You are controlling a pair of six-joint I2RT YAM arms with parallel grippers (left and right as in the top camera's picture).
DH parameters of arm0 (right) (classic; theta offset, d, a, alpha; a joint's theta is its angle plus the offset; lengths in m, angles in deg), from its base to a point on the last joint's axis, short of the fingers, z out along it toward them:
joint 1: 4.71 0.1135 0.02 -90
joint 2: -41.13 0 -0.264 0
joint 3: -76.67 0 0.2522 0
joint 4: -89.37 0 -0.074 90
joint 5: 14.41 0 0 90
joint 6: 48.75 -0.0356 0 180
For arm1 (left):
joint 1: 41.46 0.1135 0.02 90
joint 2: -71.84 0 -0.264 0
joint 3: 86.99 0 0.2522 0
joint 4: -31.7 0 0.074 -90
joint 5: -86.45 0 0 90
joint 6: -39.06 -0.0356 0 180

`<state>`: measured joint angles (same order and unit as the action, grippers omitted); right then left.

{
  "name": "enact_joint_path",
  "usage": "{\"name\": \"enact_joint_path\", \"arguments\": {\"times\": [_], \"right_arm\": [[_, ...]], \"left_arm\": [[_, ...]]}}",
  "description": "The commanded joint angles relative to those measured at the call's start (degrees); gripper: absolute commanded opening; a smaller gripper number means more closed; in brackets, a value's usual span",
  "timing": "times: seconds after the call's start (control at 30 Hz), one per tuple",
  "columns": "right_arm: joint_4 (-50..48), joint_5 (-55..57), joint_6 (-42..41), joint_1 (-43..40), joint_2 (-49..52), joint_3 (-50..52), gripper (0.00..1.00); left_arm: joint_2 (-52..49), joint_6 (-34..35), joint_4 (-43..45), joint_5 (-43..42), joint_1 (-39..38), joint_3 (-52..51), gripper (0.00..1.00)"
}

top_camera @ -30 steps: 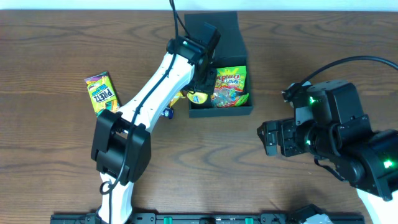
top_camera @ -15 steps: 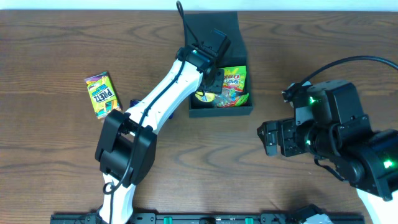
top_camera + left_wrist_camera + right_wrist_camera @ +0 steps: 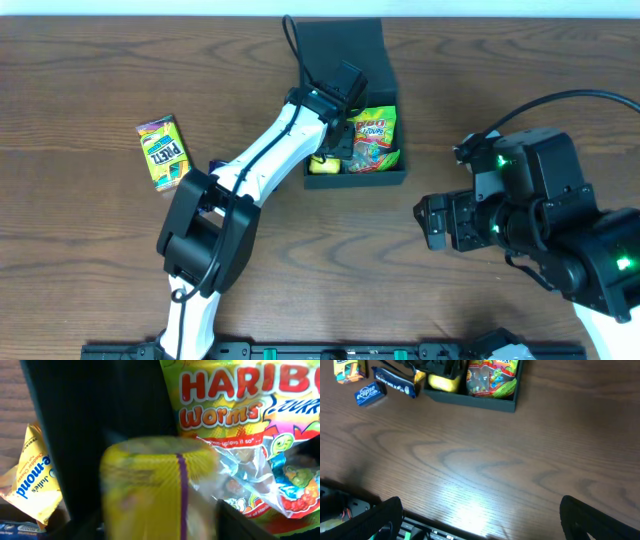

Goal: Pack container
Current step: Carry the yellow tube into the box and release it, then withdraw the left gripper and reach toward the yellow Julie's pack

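The left pincer hangs inside the left half of the open black box, whose lid stands up on the far side of it. In the left wrist view a blurred yellow packet sits between the two dark fingers. I cannot tell whether they grip it or are spread clear of it. From overhead that packet lies in the box corner just on the near side of the pincer. Beside the pincer, to its right, a bag of gummy worms fills the rest of the box. Beyond the box wall to the pincer's left, a pale yellow cracker packet and a blue gum packet lie on the wooden table. A green and yellow packet lies farther left. The right pincer is well apart from the box, over bare wood, its fingers spread wide with nothing between them.
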<state>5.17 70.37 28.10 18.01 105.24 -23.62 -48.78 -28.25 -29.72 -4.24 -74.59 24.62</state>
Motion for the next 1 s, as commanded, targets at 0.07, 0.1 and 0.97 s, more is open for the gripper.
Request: {"name": "enact_joint_path", "arguments": {"times": [0.07,0.1,0.97], "right_arm": [[0.07,-0.17,0.57,-0.57,-0.04,-0.59,0.99],[0.07,-0.17,0.57,-0.57,-0.04,-0.59,0.99],[0.07,-0.17,0.57,-0.57,-0.02,-0.59,0.99]], "left_arm": [[-0.02,0.46,-0.09,1.29,0.04,0.17,0.73],[-0.02,0.46,-0.09,1.29,0.04,0.17,0.73],[22.71,-12.52,-5.64,8.81,6.86,2.93,0.74]]}}
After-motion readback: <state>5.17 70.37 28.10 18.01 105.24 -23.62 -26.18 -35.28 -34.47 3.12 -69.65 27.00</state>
